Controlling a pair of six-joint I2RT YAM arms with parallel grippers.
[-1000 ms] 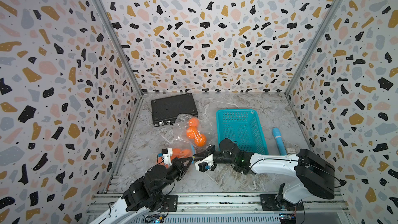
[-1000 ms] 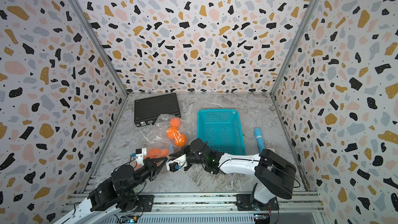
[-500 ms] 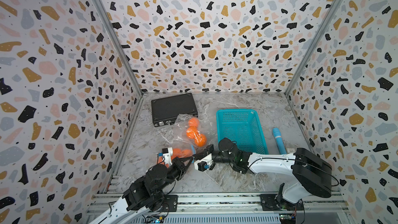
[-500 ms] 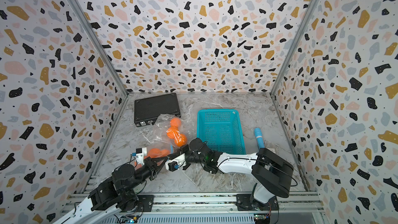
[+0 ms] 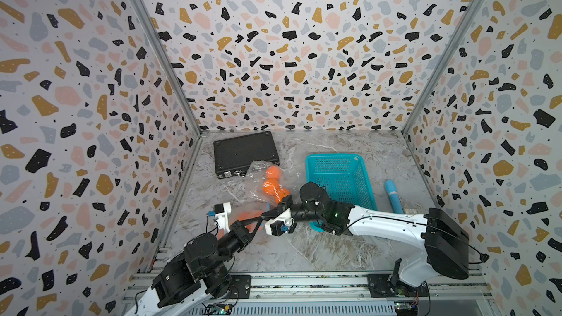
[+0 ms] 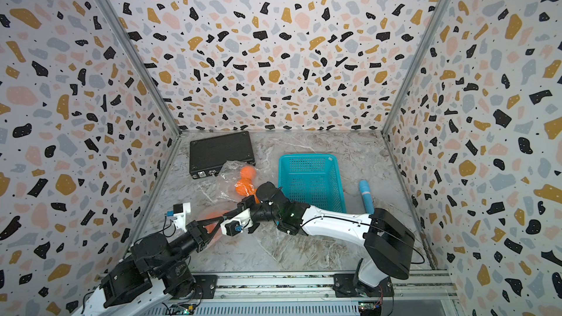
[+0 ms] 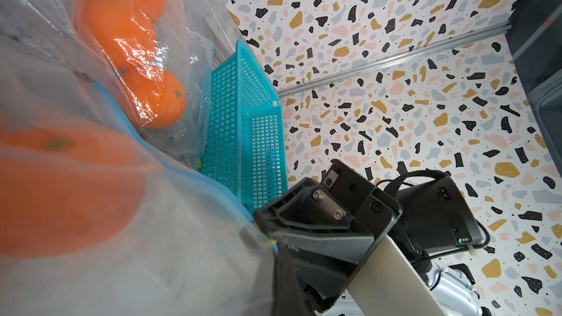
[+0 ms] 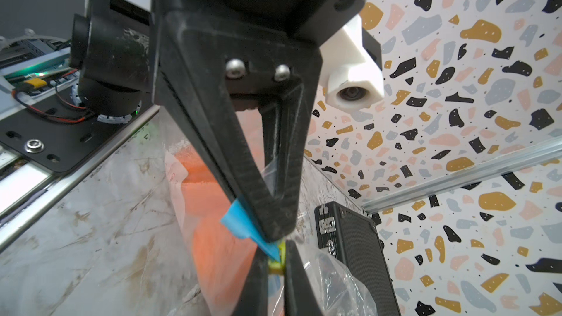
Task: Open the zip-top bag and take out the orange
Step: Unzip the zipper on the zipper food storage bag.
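The zip-top bag (image 5: 240, 223) is frosted, with a blue zip strip (image 8: 240, 220), and lies near the front left with an orange (image 5: 244, 216) (image 7: 60, 196) inside it. My left gripper (image 5: 260, 219) (image 6: 223, 218) is shut on the blue strip at the bag's corner. My right gripper (image 5: 267, 215) (image 8: 275, 269) meets it tip to tip and is shut on the yellow-green slider (image 8: 275, 264). The wall-side part of the bag is hidden behind the left arm in both top views.
A second clear bag (image 5: 258, 174) holding several oranges (image 5: 270, 186) lies just behind. There are also a black case (image 5: 244, 151) at the back left, a teal basket (image 5: 331, 157) behind the right arm, and a blue cylinder (image 5: 393, 196) to its right. The left wall is close.
My right gripper has moved slightly left toward the left gripper and closed from partly open onto the slider. The left gripper has stayed shut and risen a little.
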